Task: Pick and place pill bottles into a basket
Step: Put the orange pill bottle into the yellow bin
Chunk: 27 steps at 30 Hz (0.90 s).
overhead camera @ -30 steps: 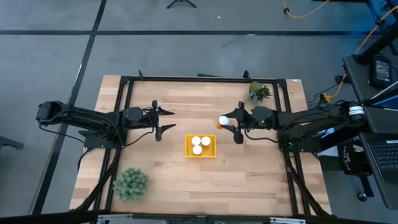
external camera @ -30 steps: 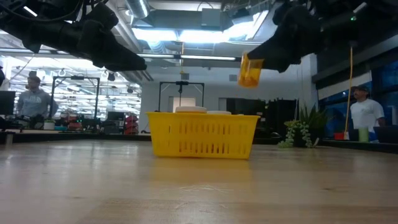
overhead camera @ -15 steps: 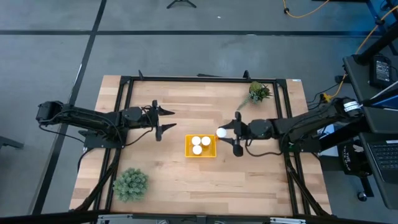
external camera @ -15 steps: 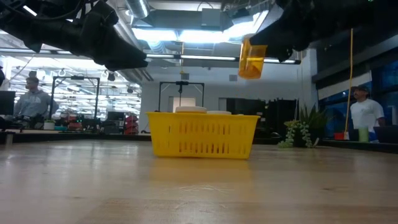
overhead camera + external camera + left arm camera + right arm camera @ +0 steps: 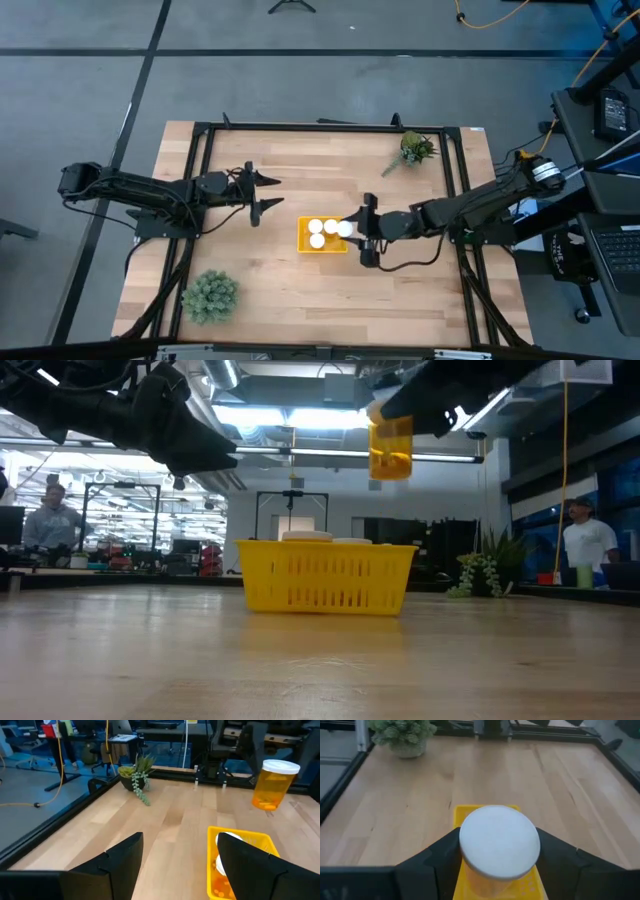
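Note:
The yellow basket (image 5: 322, 236) sits at the table's middle and also shows in the low view (image 5: 325, 575). Three pill bottles stand in it with their white caps (image 5: 317, 234) up. My right gripper (image 5: 350, 231) is shut on another orange pill bottle (image 5: 390, 448), held high over the basket's right edge. That bottle also shows in the left wrist view (image 5: 274, 785). My left gripper (image 5: 262, 195) is open and empty, left of the basket and a little toward the far edge. My right gripper pinches the bottle's top end between its two fingers (image 5: 439, 856), one on either side of the white cap (image 5: 499, 847). The fingers slant down from the table's right. The bottle hangs upright, cap up, lifted clear above the basket.
A round green plant (image 5: 210, 295) stands at the near left and a smaller one (image 5: 415, 148) at the far right. Black frame rails (image 5: 190, 220) run along the table's sides. People (image 5: 55, 520) show in the room behind.
My right gripper has carried the bottle toward the table's near edge and a little toward its left, up to the basket's right edge. The bottle has stayed at about the same height and come from tilted to upright.

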### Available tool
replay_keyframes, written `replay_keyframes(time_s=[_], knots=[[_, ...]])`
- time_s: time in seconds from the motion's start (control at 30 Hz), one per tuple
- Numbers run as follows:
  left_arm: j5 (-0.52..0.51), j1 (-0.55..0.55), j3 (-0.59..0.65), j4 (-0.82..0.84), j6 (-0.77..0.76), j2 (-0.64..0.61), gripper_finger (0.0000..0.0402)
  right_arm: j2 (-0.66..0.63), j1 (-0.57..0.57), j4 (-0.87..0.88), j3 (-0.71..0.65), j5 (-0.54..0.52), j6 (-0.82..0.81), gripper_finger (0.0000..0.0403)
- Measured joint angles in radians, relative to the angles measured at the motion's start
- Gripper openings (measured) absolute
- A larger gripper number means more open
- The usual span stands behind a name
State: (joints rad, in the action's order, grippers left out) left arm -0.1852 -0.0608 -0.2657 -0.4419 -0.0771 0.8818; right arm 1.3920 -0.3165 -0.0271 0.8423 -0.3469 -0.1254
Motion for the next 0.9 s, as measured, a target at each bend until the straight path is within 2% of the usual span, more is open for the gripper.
replay_keyframes(time_s=[0.2, 0.43, 0.67, 0.9], knots=[[0.000, 0.000, 0.000, 0.051, -0.041, 0.000, 0.0251, 0.067, -0.021, 0.037, 0.080, -0.045, -0.004, 0.0220], [0.000, 0.000, 0.000, 0.089, -0.044, 0.000, 0.0251, 0.152, -0.023, -0.002, 0.083, -0.046, -0.052, 0.0220], [0.002, 0.000, 0.000, 0.089, -0.045, 0.000, 0.0251, 0.243, -0.021, -0.085, 0.083, -0.064, -0.026, 0.0220], [0.003, 0.002, 0.000, 0.094, -0.059, 0.000, 0.0251, 0.273, -0.003, -0.087, 0.083, -0.067, -0.031, 0.0220]])
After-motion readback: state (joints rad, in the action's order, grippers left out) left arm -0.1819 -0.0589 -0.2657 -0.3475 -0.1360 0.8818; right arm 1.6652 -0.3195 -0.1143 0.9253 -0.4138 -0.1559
